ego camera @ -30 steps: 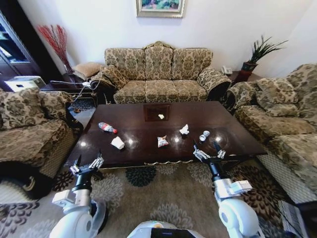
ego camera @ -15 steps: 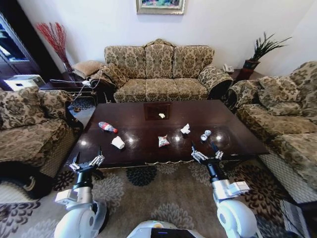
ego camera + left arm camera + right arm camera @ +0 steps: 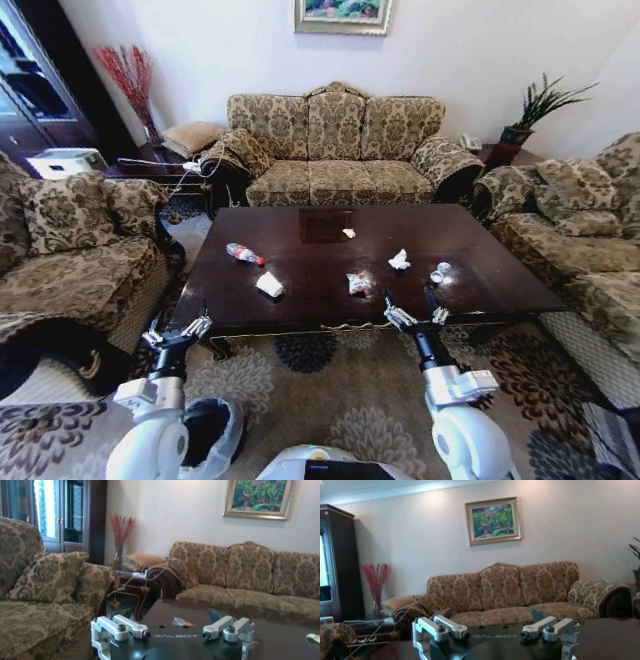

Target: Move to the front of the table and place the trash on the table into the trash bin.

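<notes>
six trash pieces (image 3: 269, 285) on table (image 3: 480, 265)

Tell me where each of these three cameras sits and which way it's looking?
Head view: on the robot's head, looking down at the table, with left gripper and right gripper raised and open before it.
Left wrist view: behind the left gripper, facing the sofa across the table.
Right wrist view: behind the right gripper, facing the same sofa.
All share the sofa.

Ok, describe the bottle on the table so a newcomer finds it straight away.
Start at the dark table in front of the middle sofa. On its left part lies the bottle, beyond a white paper cup. It is the one clear plastic item, on its side, with a red label.
</notes>
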### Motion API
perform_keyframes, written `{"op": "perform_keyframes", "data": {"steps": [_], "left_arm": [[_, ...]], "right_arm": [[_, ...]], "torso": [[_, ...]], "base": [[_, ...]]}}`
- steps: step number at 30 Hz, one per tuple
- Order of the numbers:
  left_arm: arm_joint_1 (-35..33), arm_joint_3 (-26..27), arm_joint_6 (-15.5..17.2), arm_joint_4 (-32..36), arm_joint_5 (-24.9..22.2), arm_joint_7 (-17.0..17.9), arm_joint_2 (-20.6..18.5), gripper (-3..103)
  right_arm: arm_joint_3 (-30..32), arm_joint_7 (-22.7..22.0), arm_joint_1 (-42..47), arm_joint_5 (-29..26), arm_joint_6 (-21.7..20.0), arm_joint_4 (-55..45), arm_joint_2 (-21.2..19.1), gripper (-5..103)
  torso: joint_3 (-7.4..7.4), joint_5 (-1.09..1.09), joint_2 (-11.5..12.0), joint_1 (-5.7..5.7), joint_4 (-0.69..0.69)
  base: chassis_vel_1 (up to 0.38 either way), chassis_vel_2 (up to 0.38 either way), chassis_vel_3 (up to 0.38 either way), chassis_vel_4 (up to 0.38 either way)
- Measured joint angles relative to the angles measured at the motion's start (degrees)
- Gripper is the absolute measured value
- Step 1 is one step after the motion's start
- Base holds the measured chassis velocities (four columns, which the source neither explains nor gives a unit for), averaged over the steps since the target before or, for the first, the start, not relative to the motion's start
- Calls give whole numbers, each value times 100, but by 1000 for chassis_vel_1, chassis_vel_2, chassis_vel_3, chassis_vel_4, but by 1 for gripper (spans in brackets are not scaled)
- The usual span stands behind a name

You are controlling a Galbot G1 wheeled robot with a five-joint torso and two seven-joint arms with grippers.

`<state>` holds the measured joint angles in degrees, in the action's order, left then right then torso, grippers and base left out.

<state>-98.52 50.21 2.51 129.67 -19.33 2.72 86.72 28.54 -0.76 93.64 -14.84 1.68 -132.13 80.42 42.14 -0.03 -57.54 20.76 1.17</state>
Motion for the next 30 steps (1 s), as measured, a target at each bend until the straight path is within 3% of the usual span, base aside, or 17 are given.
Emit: {"op": "perform_keyframes", "data": {"steps": [12,18,20,26,27,30], "left_arm": [[-84,10,67,-334,37,-89,-245,100],[-256,151,176,-746,47,-237,-874,100],[-399,339,127,-1021,16,-280,-1180,100],[-610,560,78,-1359,-177,-294,-1410,101],[-661,576,-69,-1539,-246,-141,-1478,96],[-719,639,-291,-1887,-277,8,-1567,98]], "right_arm": [[-60,-94,-82,-53,-21,69,80,100],[-206,-497,-58,-66,54,92,14,100],[-207,-620,-45,-125,-26,25,-19,100],[-200,-512,-87,-282,-53,-71,-86,100],[-181,-433,-144,-341,-53,-91,-92,100],[-134,-354,-249,-426,-53,-126,-77,100]], "torso": [[1,1,0,1,-1],[0,2,0,0,-1],[0,-1,0,-1,-1],[0,1,0,-1,-1],[0,7,0,-1,0],[1,2,0,1,-2]], "base": [[1,-2,-7,-14],[133,89,-143,-85],[75,54,-58,-39],[23,11,-14,-6],[0,0,0,0],[0,0,0,0]]}}
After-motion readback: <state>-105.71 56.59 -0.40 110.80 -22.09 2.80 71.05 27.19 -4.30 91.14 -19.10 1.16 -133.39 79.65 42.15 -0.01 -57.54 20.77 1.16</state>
